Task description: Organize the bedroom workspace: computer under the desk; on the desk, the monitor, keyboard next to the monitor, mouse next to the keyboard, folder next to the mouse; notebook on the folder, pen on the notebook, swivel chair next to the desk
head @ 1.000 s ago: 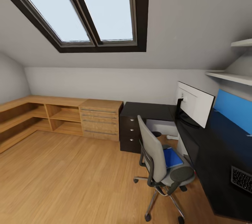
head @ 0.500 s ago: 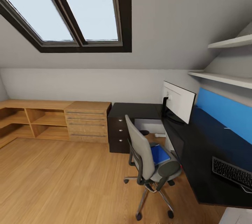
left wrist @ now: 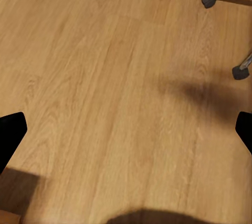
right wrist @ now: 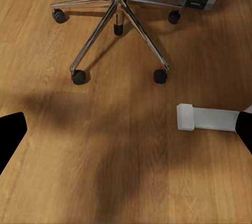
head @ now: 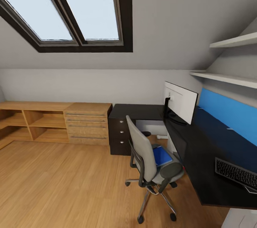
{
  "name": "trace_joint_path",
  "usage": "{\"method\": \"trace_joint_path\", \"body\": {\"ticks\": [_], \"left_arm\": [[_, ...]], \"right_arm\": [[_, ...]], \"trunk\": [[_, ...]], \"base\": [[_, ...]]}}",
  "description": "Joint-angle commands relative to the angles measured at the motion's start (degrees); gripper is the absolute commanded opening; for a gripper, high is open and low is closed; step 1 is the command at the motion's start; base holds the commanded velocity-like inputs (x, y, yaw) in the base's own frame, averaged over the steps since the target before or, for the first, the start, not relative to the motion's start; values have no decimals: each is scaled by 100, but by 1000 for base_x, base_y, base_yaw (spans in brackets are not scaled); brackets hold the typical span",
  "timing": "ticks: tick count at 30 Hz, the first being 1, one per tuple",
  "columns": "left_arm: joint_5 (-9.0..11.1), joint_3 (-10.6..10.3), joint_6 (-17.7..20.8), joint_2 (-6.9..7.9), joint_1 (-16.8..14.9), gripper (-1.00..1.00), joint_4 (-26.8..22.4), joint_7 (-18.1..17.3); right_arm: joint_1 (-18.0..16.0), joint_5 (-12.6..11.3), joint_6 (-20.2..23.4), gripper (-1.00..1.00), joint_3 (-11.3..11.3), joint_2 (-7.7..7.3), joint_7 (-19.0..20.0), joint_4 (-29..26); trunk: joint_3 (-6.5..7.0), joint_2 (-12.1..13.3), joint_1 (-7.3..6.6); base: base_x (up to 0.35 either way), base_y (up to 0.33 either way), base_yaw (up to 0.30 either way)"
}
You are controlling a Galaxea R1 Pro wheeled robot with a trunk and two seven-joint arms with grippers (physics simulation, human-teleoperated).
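1. The swivel chair (head: pixel 153 160) stands just beside the surface (head: pixel 200 149), with the folder (head: pixel 161 156) lying on its seat. The monitor (head: pixel 180 102) and keyboard (head: pixel 236 174) are already on the surface.
2. Risk: the chair sits on castors, so a nudge from an arm or the base during the reach could roll it away or tip the folder off the seat.
3. The left tool (left wrist: pixel 126 129) is spread wide, empty, hanging over bare floor (left wrist: pixel 105 77).
4. The right tool (right wrist: pixel 126 129) is also spread wide and empty, near the chair's star base (right wrist: pixel 118 17); a white block (right wrist: pixel 207 117) lies below it, possibly a leg foot.
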Motion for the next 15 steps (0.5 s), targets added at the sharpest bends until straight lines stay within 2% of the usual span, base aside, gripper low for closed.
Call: {"method": "trace_joint_path", "body": {"ticks": [1,15], "left_arm": [[47,-14,-8,5,1,100,-7,6],[48,-14,-14,11,1,100,-7,6]], "right_arm": [[-4,2,-17,100,1,1,0,4],[-4,8,11,100,-8,-8,0,4]], "trunk": [[-30,-46,23],[-398,-608,331]], "base": [[0,0,0],[0,0,0]]}}
